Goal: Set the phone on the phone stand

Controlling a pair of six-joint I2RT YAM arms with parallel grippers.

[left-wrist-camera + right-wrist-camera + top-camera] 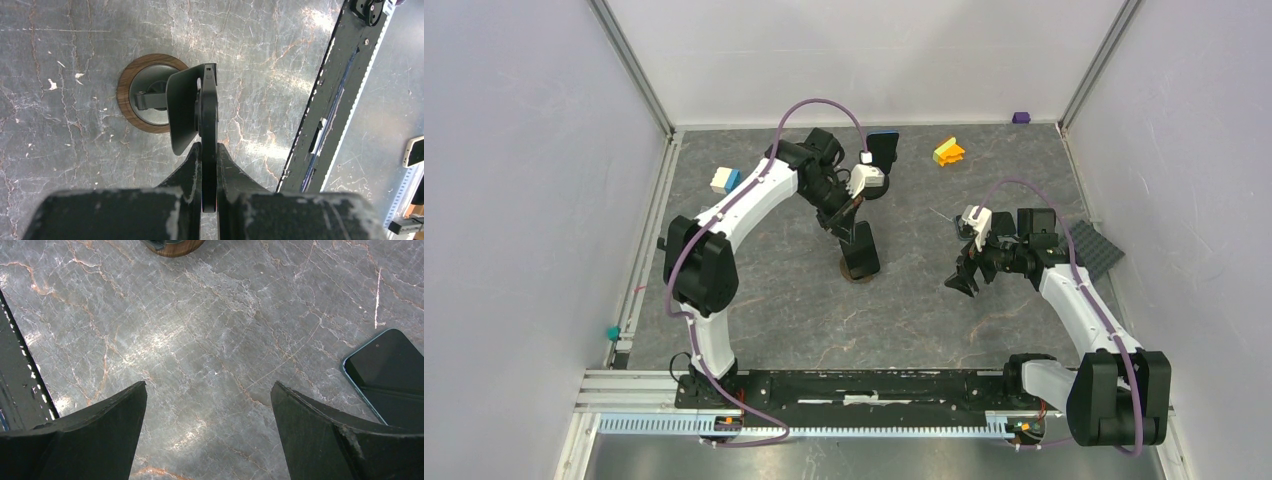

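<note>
Left claw (209,150) is clamped shut on the phone (210,100), gripping its thin lower end. The phone sits edge-on to the wrist cam, upright, just beside the back plate of the phone stand (182,110). You can't tell if the two are touching. Any bottom lip on the stand is hidden, so you can't tell if the phone is seated either.

Risks as I judge them:
- Let go before the phone's bottom edge rests on something and it slides down the plate or flops onto the table (75,40).
- The grip is narrow and at one end, so the phone can pivot in the jaws if it catches the plate.
- Push sideways into the plate and the stand may skid or tip on its round wooden base. Nothing braces it.

Right claw (209,390) is wide open and empty, hovering over bare table well apart from the stand.

Watch out: a second dark, blue-rimmed device (385,365) lies on the table. Don't log it as the task phone.
</note>
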